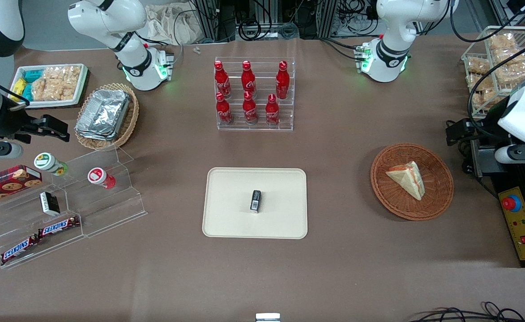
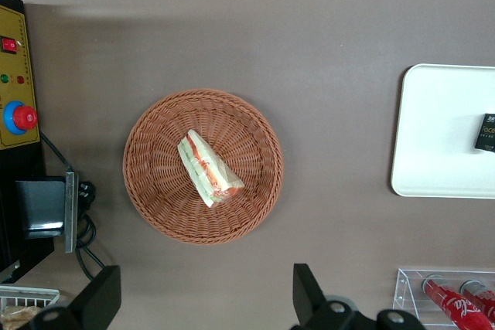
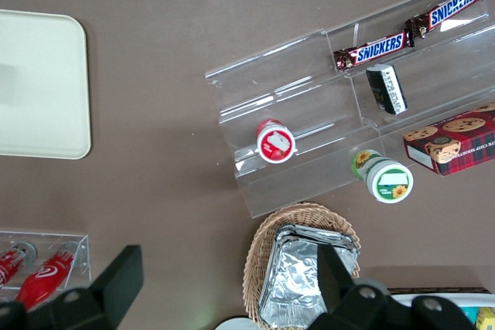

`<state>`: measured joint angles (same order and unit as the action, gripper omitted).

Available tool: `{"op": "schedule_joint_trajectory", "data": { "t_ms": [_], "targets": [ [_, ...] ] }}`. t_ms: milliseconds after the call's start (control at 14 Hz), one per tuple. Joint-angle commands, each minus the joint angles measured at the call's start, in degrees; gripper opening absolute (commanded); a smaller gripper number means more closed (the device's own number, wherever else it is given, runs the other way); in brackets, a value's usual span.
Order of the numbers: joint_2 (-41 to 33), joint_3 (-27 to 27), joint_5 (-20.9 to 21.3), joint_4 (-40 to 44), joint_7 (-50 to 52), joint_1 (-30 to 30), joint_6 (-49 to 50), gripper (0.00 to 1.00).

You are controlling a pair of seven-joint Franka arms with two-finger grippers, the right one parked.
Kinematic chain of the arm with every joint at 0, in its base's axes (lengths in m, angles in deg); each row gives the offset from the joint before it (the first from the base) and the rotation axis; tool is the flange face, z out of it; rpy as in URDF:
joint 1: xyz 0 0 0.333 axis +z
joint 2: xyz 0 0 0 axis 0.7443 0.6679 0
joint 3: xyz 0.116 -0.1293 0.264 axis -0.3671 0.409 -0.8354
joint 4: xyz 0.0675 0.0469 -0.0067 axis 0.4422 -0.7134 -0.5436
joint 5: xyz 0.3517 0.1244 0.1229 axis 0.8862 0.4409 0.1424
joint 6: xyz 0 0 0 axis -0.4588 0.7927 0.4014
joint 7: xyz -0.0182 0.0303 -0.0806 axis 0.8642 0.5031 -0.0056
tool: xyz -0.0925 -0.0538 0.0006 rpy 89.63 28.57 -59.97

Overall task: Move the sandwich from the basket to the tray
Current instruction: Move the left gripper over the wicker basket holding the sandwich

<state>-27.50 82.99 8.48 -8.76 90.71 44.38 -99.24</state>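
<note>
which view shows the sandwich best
The left wrist view: the open gripper looks straight down on the sandwich in the basket. The front view shows it smaller; the right wrist view misses it.

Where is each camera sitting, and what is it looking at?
Front view: sits high, facing both arms, looking down on the table; the sandwich lies in the basket, the tray beside it.
Left wrist view: rides the working arm, looking straight down at the basket; the open gripper hovers high above the table beside it, fingers showing.
Right wrist view: rides the parked arm, looking down on a clear snack stand.
All three share the tray.
</note>
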Motion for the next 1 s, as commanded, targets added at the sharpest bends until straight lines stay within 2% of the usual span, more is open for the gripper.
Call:
{"op": "schedule_joint_trajectory", "data": {
  "t_ms": [0, 143, 429, 643, 714, 929],
  "targets": [
    [-0.9, 0.0, -0.1, -0.5, 0.7, -0.1, 0.3, 1.0],
    [-0.7, 0.1, -0.2, -0.3, 1.2, -0.1, 0.4, 1.0],
    [-0.4, 0.1, -0.2, -0.4, 9.3, -0.1, 1.6, 1.0],
    [1.4, 0.0, -0.9, -2.0, 21.1, -0.1, 3.6, 1.0],
    [1.6, 0.1, -0.3, -5.1, 24.7, -0.1, 1.4, 1.0],
    [-2.6, 0.0, 0.0, -21.8, 28.5, -0.1, -12.8, 1.0]
  ]
}}
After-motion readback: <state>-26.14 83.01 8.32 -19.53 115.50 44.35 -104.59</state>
